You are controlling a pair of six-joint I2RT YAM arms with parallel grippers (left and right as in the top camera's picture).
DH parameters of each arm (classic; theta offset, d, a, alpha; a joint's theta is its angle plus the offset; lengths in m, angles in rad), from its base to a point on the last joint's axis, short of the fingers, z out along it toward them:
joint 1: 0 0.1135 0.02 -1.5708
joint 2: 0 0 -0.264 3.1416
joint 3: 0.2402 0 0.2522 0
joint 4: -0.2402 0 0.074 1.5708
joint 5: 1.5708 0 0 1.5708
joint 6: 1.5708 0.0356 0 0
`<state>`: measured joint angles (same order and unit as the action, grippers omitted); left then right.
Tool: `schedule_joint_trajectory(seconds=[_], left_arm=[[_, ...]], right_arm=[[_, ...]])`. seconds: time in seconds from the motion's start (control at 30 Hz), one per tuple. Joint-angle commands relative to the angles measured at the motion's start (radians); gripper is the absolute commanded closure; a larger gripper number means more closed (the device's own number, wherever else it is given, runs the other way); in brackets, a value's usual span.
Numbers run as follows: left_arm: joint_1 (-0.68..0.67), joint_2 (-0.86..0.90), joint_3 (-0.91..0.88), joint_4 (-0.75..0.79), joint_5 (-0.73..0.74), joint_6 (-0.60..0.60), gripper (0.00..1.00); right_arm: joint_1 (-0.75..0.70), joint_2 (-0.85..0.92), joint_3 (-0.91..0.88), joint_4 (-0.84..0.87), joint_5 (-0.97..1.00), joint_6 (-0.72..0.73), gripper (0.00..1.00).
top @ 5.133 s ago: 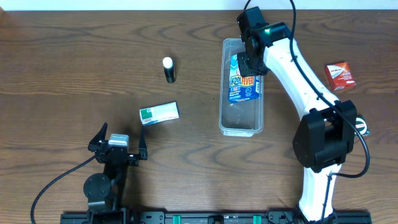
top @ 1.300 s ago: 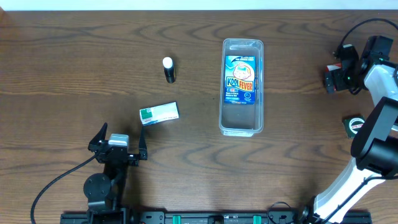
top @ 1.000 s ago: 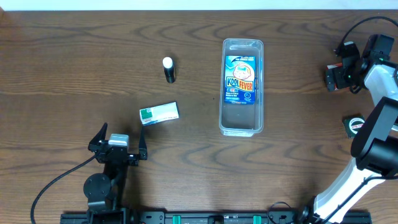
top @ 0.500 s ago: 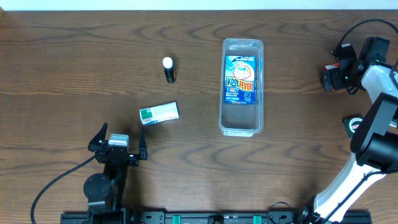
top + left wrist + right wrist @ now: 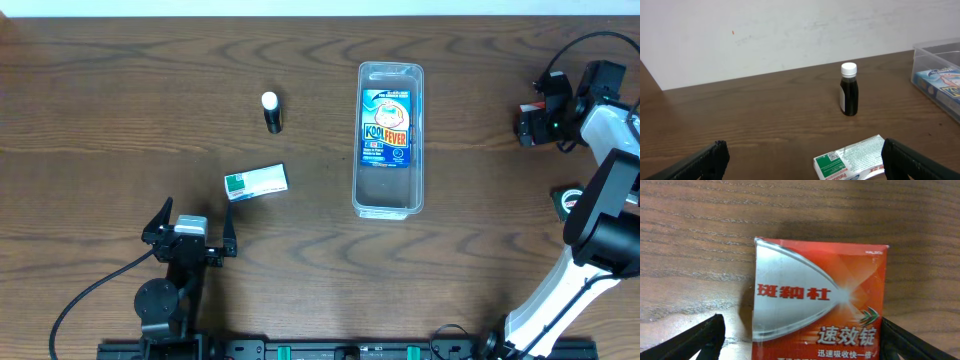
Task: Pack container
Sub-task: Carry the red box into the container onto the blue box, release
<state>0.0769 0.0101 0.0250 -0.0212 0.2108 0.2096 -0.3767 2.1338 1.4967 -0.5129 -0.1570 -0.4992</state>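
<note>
The container (image 5: 389, 195) is a long clear tub lying at mid-table, with a blue Kool Fever box (image 5: 387, 128) flat inside it; its corner (image 5: 935, 50) shows at the right of the left wrist view. My right gripper (image 5: 540, 122) is at the far right, low over a red and silver box (image 5: 820, 302). Its fingers (image 5: 702, 340) straddle that box, and the left one stands a little off the box's side. The arm hides the box from overhead. My left gripper (image 5: 190, 225) rests open near the front left, holding nothing.
A black bottle with a white cap (image 5: 271, 112) stands upright left of the container. A green and white box (image 5: 256, 182) lies just ahead of my left gripper (image 5: 802, 150). A small dark green box sits by the right arm.
The right gripper has moved right and down from the container to the red box and its jaws have opened. The left arm and the other objects have not moved.
</note>
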Motion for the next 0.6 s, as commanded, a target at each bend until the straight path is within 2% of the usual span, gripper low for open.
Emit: schedule_joint_trajectory(seconds=[0.0, 0.1, 0.23, 0.57], left_arm=[[0.003, -0.005, -0.021, -0.026, 0.017, -0.005, 0.02], [0.003, -0.005, -0.021, -0.026, 0.017, -0.005, 0.02], [0.003, -0.005, -0.021, -0.026, 0.017, -0.005, 0.02], [0.003, -0.005, -0.021, -0.026, 0.017, -0.005, 0.02]], right_arm=[[-0.01, 0.012, 0.002, -0.003, 0.0, 0.005, 0.11], [-0.01, 0.012, 0.002, -0.003, 0.004, 0.005, 0.16], [-0.01, 0.012, 0.002, -0.004, 0.004, 0.01, 0.3], [-0.008, 0.011, 0.003, 0.0, 0.002, 0.102, 0.31]])
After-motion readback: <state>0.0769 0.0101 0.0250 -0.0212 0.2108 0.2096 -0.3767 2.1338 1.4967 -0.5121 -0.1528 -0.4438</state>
